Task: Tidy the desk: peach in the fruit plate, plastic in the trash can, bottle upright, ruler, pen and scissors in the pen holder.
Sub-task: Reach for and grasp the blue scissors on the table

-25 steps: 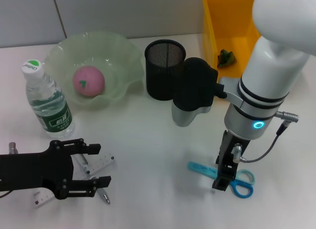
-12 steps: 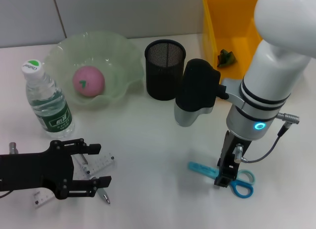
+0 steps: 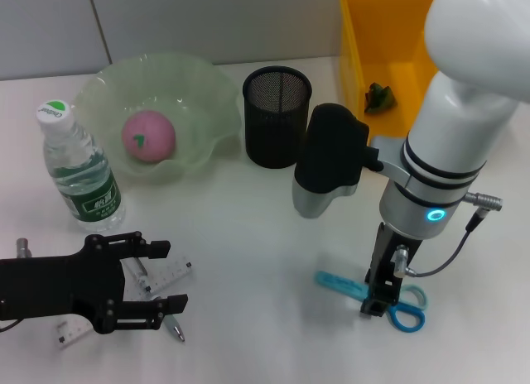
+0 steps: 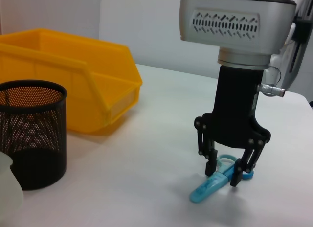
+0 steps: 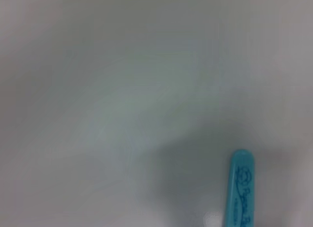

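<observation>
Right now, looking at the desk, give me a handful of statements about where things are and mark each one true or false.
1. The peach lies in the green fruit plate. True.
2. The water bottle lies on its side. False: it stands upright beside the plate.
3. The right tool is down over the blue scissors, one finger on each side. True.
4. The black mesh pen holder holds the ruler. False: the ruler lies on the table by the left tool; nothing shows in the holder.
5. The yellow bin is empty. False: a small green piece lies in it.
</observation>
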### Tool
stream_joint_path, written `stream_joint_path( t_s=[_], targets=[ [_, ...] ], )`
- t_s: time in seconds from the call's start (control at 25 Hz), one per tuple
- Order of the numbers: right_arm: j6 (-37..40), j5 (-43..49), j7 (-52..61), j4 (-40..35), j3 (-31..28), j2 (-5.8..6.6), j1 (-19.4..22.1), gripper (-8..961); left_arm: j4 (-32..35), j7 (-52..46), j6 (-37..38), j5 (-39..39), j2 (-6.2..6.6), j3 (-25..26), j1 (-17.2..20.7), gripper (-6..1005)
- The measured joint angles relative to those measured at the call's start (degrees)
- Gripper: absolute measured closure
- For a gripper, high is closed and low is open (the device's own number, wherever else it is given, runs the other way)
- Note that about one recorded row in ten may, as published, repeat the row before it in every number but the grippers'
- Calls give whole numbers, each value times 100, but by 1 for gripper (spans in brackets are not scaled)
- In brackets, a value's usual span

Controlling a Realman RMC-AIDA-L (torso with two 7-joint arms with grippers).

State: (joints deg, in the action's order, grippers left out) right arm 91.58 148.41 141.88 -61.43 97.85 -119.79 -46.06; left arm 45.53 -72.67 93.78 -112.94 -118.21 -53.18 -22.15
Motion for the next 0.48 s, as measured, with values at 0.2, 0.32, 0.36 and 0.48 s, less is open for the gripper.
stream_joint_path(
  t_s=[0.2, 0.32, 0.36, 0.48],
  targets=[
    [-1, -4, 1, 0, 21, 0, 3, 597, 0, -2, 0, 22, 0, 0, 0, 197],
    [-2, -1, 9, 0, 25, 0, 9, 608, 0, -2, 0, 26, 0, 0, 0, 197],
    [-2, 0, 11, 0, 27, 0, 9, 608, 0, -2, 0, 26, 0, 0, 0, 197],
    [-2, 2, 14, -1, 31, 0, 9, 607, 0, -2, 0, 34, 0, 0, 0, 197]
  ],
)
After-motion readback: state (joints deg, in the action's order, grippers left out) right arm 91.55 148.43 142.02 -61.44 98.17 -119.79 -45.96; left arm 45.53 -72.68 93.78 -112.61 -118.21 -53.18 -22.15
